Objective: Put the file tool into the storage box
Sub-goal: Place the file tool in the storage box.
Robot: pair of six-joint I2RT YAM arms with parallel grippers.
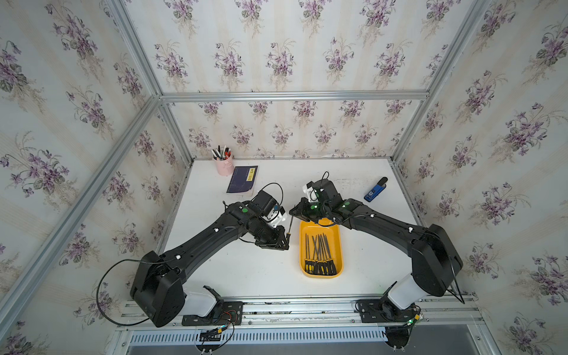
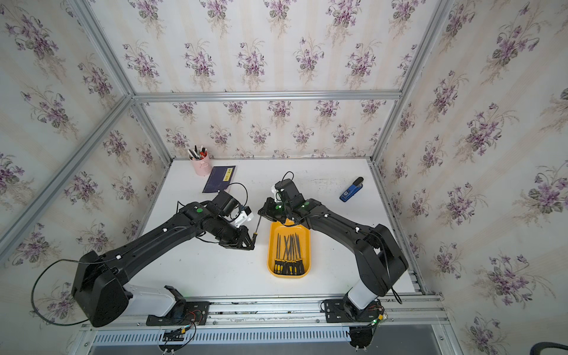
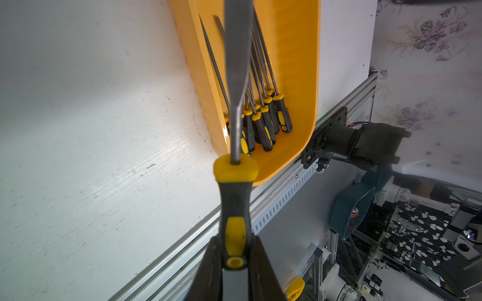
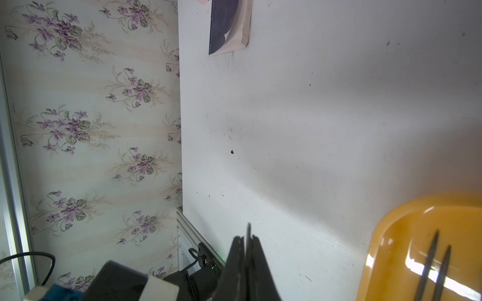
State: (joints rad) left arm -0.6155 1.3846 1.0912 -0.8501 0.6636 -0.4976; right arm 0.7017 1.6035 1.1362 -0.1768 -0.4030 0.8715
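The file tool point(image 1: 289, 227) has a black and yellow handle point(image 3: 236, 187) and a grey blade, and hangs in the air just left of the storage box. My left gripper point(image 1: 286, 241) is opening around the handle's end, its fingers point(image 3: 211, 260) on both sides. Above the box's far end, my right gripper point(image 1: 292, 212) is shut on the thin blade tip point(image 4: 248, 229). The storage box point(image 1: 300, 246) is a shallow yellow tray point(image 2: 269, 246) holding several more files point(image 1: 319, 255) with their handles toward the front.
A pink pen cup point(image 1: 223, 166) and a dark notebook point(image 1: 242, 179) stand at the back left. At the back right lies a blue stapler point(image 1: 375, 190). An aluminium rail point(image 1: 307, 302) runs along the table's front edge.
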